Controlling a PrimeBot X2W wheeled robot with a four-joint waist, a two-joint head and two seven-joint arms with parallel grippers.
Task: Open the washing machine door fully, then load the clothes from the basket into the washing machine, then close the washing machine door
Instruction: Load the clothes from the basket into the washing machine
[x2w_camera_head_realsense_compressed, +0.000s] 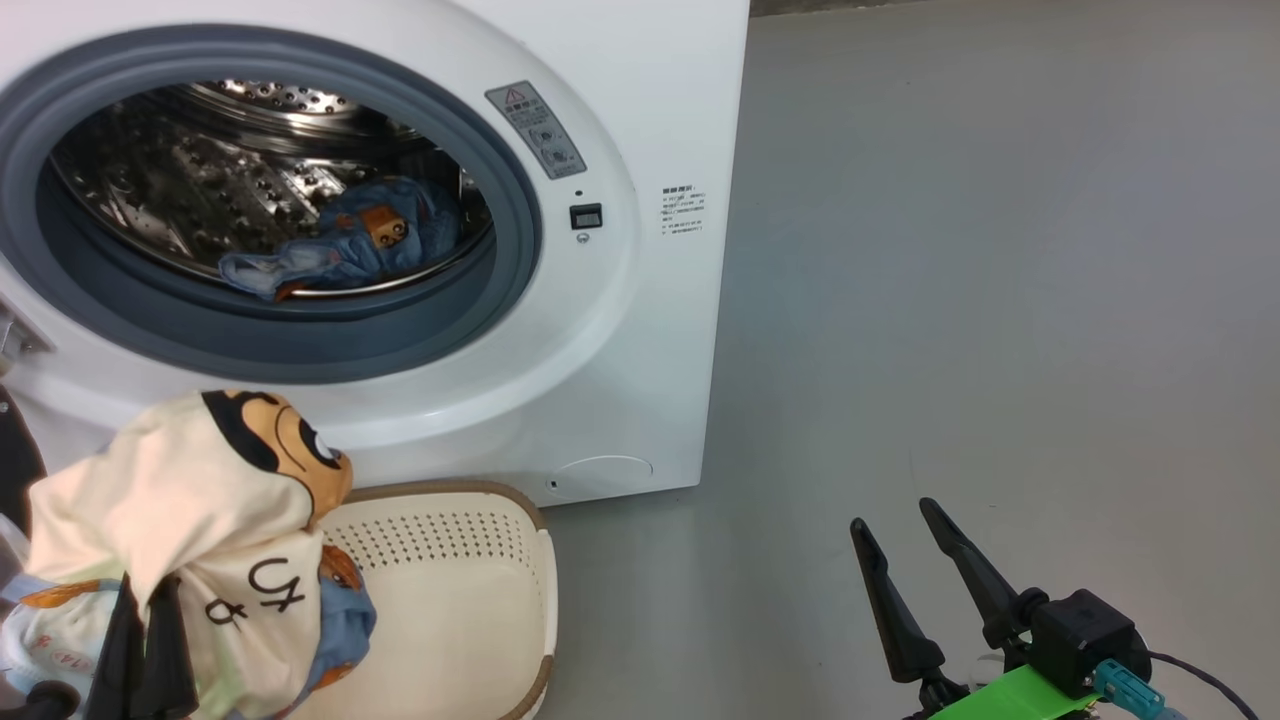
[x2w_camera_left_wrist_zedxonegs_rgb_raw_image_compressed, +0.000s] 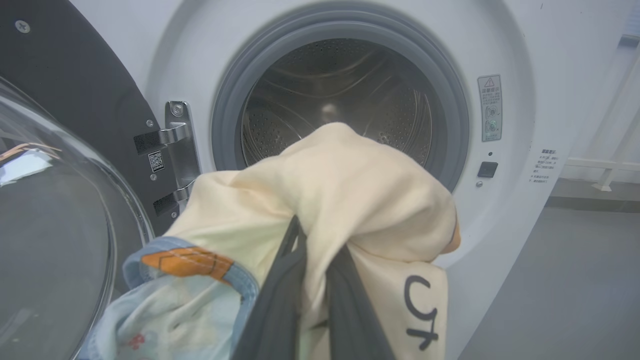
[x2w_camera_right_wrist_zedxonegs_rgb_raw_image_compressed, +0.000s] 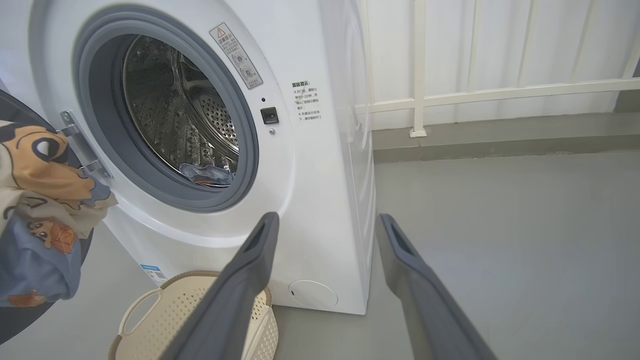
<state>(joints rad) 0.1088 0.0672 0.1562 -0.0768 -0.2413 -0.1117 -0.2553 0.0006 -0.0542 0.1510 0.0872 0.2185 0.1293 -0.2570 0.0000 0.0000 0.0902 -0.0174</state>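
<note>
Left wrist view: the left claw (x2w_camera_left_wrist_zedxonegs_rgb_raw_image_compressed: 317, 257) is pinched tight on the cream garment (x2w_camera_left_wrist_zedxonegs_rgb_raw_image_compressed: 350, 190), held before the washing machine (x2w_camera_left_wrist_zedxonegs_rgb_raw_image_compressed: 505, 215) opening, with a light-blue garment (x2w_camera_left_wrist_zedxonegs_rgb_raw_image_compressed: 170, 310) hanging beside. The right claw (x2w_camera_head_realsense_compressed: 895, 515) is spread wide, empty, above the floor (x2w_camera_head_realsense_compressed: 1000, 300). Another blue garment (x2w_camera_head_realsense_compressed: 350, 245) lies in the drum (x2w_camera_head_realsense_compressed: 200, 180). The basket (x2w_camera_head_realsense_compressed: 450, 560) stands on the floor before the machine. The warning label (x2w_camera_left_wrist_zedxonegs_rgb_raw_image_compressed: 489, 107) is too small to read.

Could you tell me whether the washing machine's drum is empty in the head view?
No, a blue garment with an orange patch lies at the bottom of the drum.
</note>
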